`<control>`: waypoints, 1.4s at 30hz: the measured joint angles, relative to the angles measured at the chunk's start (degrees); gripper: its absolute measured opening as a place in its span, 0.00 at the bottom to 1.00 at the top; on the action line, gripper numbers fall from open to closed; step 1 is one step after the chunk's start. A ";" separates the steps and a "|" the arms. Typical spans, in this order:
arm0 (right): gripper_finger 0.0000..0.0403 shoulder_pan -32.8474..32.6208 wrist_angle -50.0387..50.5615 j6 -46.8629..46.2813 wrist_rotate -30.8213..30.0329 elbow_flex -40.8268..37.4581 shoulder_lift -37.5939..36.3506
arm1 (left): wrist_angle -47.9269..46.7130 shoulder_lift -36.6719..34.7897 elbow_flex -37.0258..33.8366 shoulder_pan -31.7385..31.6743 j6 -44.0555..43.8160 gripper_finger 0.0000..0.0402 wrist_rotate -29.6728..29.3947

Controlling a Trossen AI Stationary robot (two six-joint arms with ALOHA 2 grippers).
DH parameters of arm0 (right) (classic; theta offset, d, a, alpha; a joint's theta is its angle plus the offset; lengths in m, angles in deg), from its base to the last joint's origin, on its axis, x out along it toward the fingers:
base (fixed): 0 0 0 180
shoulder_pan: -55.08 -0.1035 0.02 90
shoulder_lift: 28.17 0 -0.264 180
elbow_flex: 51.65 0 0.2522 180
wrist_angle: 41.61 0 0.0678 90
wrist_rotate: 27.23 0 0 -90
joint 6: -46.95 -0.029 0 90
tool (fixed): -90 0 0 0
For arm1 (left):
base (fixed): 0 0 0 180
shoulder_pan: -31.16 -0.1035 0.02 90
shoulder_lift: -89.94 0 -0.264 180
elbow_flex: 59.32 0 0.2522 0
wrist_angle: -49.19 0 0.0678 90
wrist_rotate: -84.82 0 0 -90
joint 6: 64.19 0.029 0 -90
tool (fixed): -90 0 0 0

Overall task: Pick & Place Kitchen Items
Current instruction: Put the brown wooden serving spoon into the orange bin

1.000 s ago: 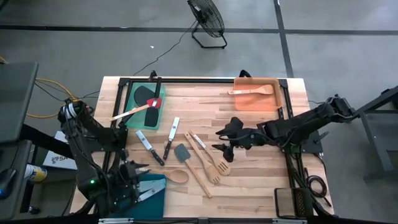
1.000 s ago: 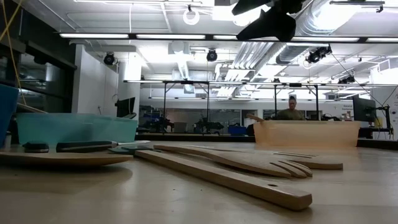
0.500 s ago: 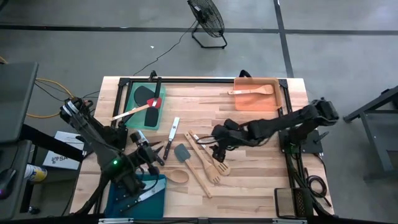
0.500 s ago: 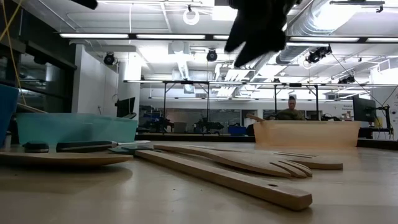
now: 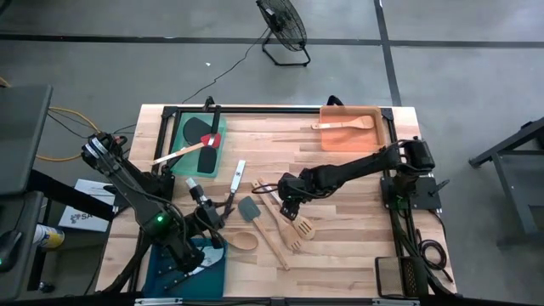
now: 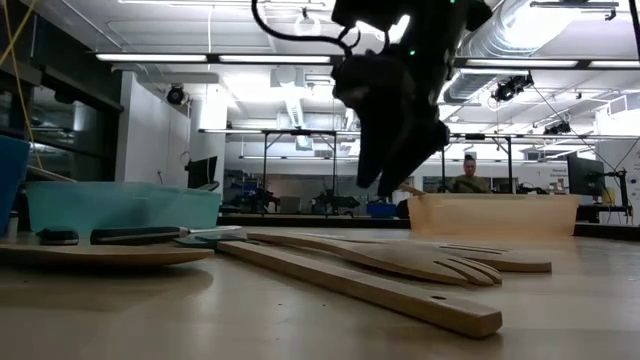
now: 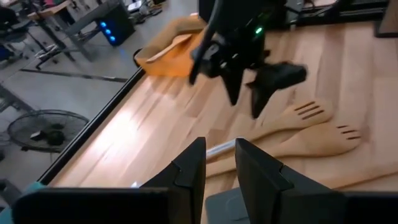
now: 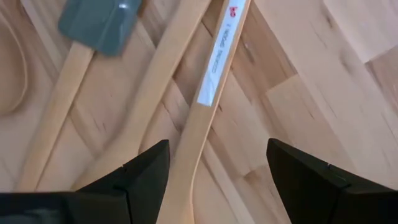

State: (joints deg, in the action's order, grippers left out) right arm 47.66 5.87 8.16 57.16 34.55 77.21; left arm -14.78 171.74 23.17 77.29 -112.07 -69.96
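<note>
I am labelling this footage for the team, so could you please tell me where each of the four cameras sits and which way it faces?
High view: overhead, straight down on the table; both arms show.
Low view: at table-top height, level across wooden utensils; the right gripper hangs above.
Left wrist view: past the left gripper towards the right arm.
Right wrist view: down between open fingers at the labelled wooden handle.
Shared: the slotted wooden turners show in the high, low and left wrist views.
</note>
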 joint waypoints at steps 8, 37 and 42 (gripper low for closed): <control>0.64 0.58 -1.17 1.07 -1.59 1.57 0.16 | 1.21 0.00 -0.01 -0.02 1.22 0.21 0.96; 0.64 0.33 13.87 1.14 -1.76 14.29 12.27 | 0.58 0.04 -0.02 -0.02 0.03 0.21 1.55; 0.64 -0.69 13.53 -0.01 -1.61 14.32 12.94 | 0.58 0.04 -0.02 -0.02 -0.44 0.21 1.88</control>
State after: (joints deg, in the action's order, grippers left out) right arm 46.97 19.40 8.15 55.55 48.87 90.15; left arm -14.20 171.79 23.15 77.27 -112.51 -68.09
